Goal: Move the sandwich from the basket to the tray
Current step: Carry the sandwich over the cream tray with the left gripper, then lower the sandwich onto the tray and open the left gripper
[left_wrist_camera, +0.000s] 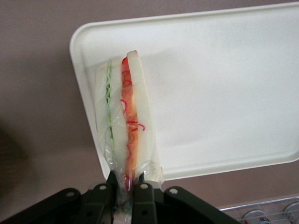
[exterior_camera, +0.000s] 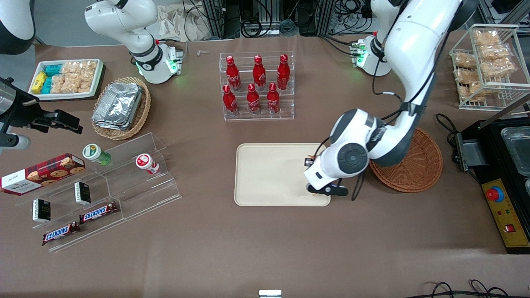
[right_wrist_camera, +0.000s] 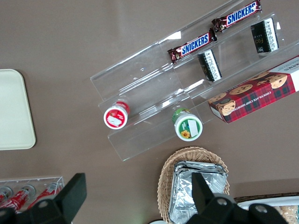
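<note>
Right, we see the sandwich [left_wrist_camera: 124,126] edge-on in the left wrist view: three pale white bread slabs, a thin green layer along one side, red-pink filling with curly red strands along the other, all wrapped in clear film. It sits pinched at its narrow end between the gripper [left_wrist_camera: 125,186] fingers [left_wrist_camera: 108,183], which are clamped tight on the wrap. The wedge hangs over the corner of the tray [left_wrist_camera: 224,84]; we can't tell whether it touches the surface.

In the front view the gripper [exterior_camera: 321,191] is low over the tray [exterior_camera: 269,174], near the corner farthest from the camera on the working arm's side, just inside the rim. We make out only a sliver of the sandwich under the wrist there.

The basket [exterior_camera: 418,169], reddish-brown wicker, sits just beside the tray toward the working arm's end, partly covered by the arm's elbow. The visible part holds nothing.

Farther from the camera than the tray stands a clear rack of red bottles [exterior_camera: 256,85].
</note>
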You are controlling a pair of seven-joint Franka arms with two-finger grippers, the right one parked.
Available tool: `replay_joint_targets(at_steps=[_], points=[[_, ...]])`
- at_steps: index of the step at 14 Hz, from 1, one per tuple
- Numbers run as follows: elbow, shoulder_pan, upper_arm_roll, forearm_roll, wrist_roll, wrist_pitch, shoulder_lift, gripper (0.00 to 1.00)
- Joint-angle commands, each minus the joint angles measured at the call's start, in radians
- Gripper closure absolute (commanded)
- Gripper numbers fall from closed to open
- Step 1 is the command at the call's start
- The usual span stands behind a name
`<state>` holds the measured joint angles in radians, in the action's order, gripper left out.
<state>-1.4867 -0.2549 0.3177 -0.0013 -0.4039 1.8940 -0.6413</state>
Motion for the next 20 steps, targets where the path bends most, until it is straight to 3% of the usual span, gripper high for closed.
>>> replay_joint_targets(at_steps=[1, 3, 4, 5, 6, 13, 20], points=[[-0.003, -0.001, -0.005, 0.015, 0.008, 0.023, -0.043, 0.95], [-0.039, 0.003, -0.006, 0.044, 0.010, 0.054, -0.041, 0.93], [-0.041, 0.002, -0.006, 0.055, 0.008, 0.053, -0.040, 0.73], [-0.041, 0.005, -0.006, 0.055, 0.008, 0.048, -0.035, 0.21], [-0.040, 0.008, -0.008, 0.055, 0.007, 0.042, -0.031, 0.00], [-0.023, 0.121, -0.006, 0.046, 0.023, -0.099, 0.170, 0.00], [0.068, 0.334, -0.009, 0.055, 0.428, -0.286, 0.364, 0.00]])
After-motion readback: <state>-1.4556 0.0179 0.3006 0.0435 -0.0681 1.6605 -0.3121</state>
